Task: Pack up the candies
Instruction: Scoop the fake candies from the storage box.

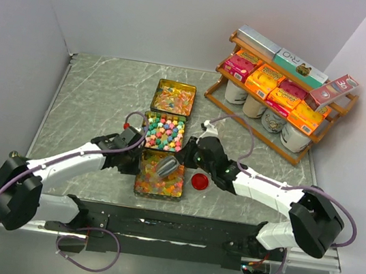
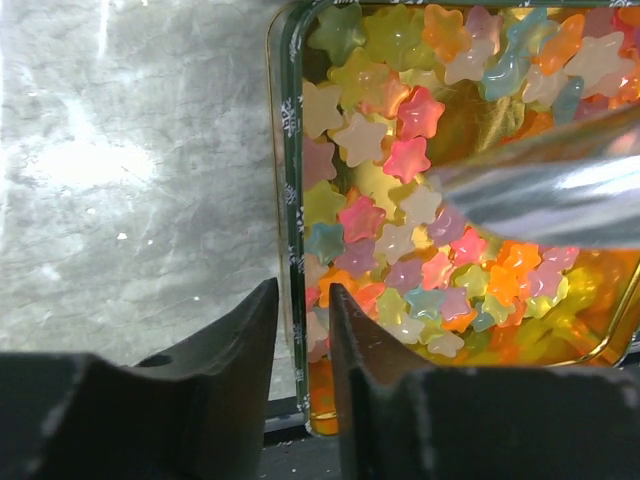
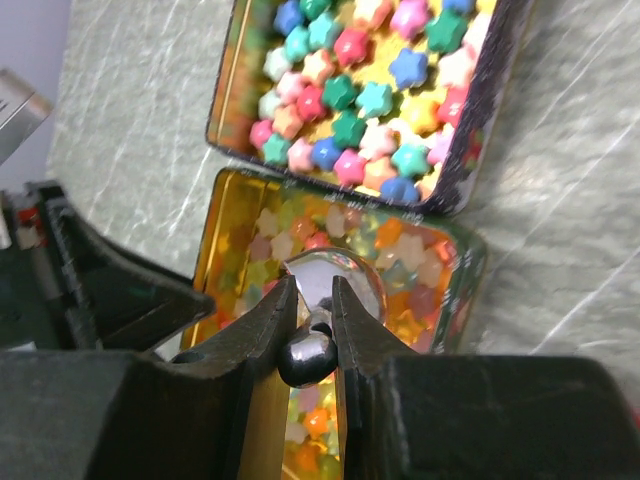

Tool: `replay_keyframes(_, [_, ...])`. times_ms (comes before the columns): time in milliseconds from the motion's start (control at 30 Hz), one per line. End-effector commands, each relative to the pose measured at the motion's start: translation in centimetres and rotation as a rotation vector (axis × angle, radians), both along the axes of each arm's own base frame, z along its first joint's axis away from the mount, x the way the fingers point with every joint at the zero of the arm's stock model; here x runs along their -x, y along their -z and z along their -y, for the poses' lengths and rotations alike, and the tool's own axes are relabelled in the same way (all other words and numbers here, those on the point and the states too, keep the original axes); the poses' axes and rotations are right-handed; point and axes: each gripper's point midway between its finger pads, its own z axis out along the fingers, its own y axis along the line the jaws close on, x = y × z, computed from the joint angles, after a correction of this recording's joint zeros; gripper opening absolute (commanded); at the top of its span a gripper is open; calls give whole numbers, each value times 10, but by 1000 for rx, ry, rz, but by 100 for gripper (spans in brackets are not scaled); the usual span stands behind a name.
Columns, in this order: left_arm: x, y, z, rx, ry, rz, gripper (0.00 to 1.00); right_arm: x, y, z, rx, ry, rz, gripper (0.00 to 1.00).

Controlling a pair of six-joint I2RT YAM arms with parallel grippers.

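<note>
Three open tins lie in a column. The near tin (image 1: 137, 187) holds translucent star candies (image 2: 400, 250). The middle tin (image 1: 145, 130) holds opaque star candies (image 3: 350, 100). The far tin (image 1: 156, 96) holds glossy gummies (image 1: 173, 98). My left gripper (image 2: 303, 305) straddles the near tin's left wall (image 2: 290, 200) and is closing on it; it also shows in the top view (image 1: 134, 162). My right gripper (image 3: 314, 300) is shut on the handle of a metal scoop (image 3: 335, 280). The scoop's bowl (image 1: 166, 168) hangs over the near tin's candies (image 3: 410, 265).
A red round lid (image 1: 199, 181) lies on the table right of the near tin, under my right arm. A wooden rack (image 1: 267, 125) with orange and pink boxes and white jars stands at the back right. White walls close the left, back and right sides.
</note>
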Motion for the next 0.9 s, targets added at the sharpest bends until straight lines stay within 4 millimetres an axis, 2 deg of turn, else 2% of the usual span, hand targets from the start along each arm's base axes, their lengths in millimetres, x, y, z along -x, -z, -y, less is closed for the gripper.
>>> replay_keyframes(0, [-4,1,7,39,-4,0,26,24,25,5,13,-22,-85,0])
replay_keyframes(167, [-1,5,9,42,-2,-16,17,29,50,-1,35,16,-161,0])
replay_keyframes(333, [-3,4,10,42,-4,-18,1,32,65,-8,106,48,-214,0])
replay_keyframes(467, [-4,3,11,46,-8,-15,1,39,73,-10,127,34,-253,0])
replay_keyframes(700, [-9,0,8,37,-28,11,1,62,98,-9,195,-44,-374,0])
replay_keyframes(867, [-10,-2,7,42,-44,24,1,70,109,-18,169,-100,-399,0])
